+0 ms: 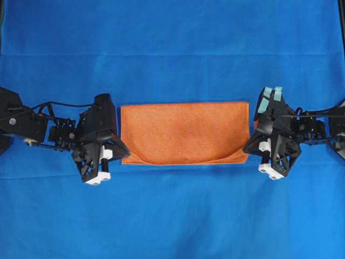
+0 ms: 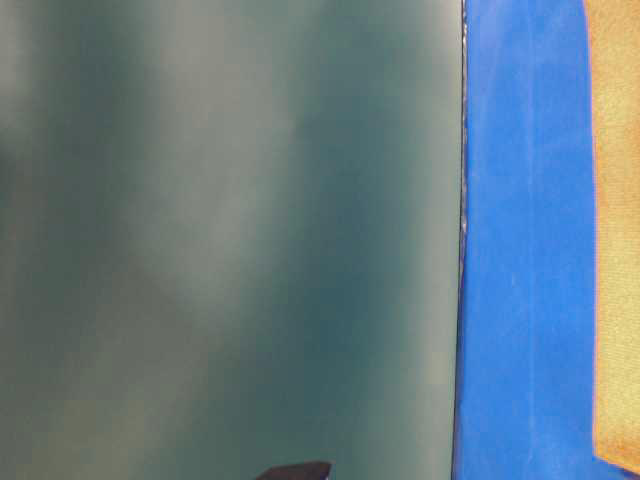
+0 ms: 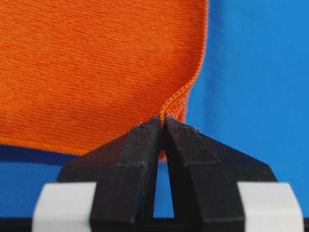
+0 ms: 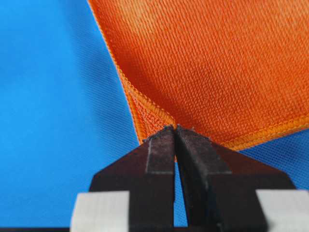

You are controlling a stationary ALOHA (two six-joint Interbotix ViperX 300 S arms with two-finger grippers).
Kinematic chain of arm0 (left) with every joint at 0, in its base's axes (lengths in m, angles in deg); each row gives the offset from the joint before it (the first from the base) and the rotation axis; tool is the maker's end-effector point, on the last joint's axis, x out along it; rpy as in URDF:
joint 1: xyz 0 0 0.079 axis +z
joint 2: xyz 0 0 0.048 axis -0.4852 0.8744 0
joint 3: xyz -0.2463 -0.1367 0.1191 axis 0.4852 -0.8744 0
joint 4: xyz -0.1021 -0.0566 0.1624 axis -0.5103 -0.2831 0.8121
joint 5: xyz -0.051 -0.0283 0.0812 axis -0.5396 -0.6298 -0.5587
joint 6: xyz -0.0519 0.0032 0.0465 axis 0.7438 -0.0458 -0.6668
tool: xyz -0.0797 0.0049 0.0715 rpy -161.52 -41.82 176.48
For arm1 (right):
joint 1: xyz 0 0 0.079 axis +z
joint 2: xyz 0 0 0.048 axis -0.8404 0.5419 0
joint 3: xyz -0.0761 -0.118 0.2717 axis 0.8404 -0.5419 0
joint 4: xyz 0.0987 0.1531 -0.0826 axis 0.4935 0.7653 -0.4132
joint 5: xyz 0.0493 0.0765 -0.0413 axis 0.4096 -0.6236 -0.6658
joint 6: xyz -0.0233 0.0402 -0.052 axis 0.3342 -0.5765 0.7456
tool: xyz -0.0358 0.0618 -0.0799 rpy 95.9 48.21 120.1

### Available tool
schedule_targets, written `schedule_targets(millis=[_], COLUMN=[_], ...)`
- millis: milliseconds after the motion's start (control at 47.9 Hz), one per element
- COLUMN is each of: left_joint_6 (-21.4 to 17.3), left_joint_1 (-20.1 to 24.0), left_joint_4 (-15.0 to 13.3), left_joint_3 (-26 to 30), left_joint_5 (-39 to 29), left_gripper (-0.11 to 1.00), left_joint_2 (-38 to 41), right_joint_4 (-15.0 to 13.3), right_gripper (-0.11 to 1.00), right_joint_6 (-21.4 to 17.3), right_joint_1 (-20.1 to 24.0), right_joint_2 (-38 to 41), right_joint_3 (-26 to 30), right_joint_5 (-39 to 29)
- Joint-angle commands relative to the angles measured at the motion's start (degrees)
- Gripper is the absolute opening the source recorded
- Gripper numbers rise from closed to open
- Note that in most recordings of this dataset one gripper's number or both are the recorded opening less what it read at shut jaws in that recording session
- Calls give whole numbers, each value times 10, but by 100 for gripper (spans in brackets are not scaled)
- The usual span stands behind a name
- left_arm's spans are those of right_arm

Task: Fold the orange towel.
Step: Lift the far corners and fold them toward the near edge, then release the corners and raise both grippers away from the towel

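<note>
The orange towel (image 1: pixel 183 132) lies in the middle of the blue table cover, folded in half into a wide rectangle, its top layer sagging in a curve along the near edge. My left gripper (image 1: pixel 119 144) is shut on the towel's near-left corner; in the left wrist view the jaws (image 3: pixel 162 118) pinch the stitched hem of the towel (image 3: pixel 96 63). My right gripper (image 1: pixel 251 141) is shut on the near-right corner; in the right wrist view the jaws (image 4: pixel 175 128) pinch the towel (image 4: pixel 217 63) at its hem. The table-level view shows a strip of the towel (image 2: pixel 615 230) at its right edge.
The blue cloth (image 1: pixel 172 43) covers the whole table. Both arms lie low at the towel's two ends. A blurred grey-green surface (image 2: pixel 230 240) fills most of the table-level view.
</note>
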Motion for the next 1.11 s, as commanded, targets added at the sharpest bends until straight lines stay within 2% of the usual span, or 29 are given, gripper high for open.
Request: schedule_targets(millis=[0, 230, 292, 376, 397, 439, 522, 627, 731, 815, 1086], left_joint_6=[-2, -2, -2, -2, -2, -2, -4, -4, -4, -15, -91], left_joint_1=[7, 7, 7, 7, 7, 7, 7, 9, 17, 33, 104], left_joint_4=[0, 1, 1, 1, 0, 1, 1, 1, 1, 2, 2], left_joint_3=[11, 9, 10, 11, 11, 11, 11, 11, 11, 10, 16], left_joint_5=[2, 2, 2, 2, 2, 2, -4, -20, -36, -43, -43], left_gripper=[2, 5, 14, 34, 41, 51, 64, 63, 63, 63, 63], left_joint_2=[-4, -4, -4, -4, -5, -10, -25, -53, -79, -95, -85], right_joint_4=[2, 2, 2, 2, 2, 1, -4, -26, -52, -69, -113], right_gripper=[2, 2, 3, 3, 5, 16, 41, 65, 57, 57, 58], right_joint_6=[2, 1, 1, 0, 0, 0, 9, 12, 13, 13, 13], right_joint_1=[1, 1, 1, 1, 1, 0, 0, -3, -16, -40, -153], right_joint_2=[2, 7, 7, 7, 6, 4, -16, -50, -94, -119, -107], right_joint_3=[4, 6, 7, 9, 11, 12, 18, 20, 19, 17, 15], right_joint_5=[11, 12, 12, 11, 11, 7, -5, -14, -18, -18, -40])
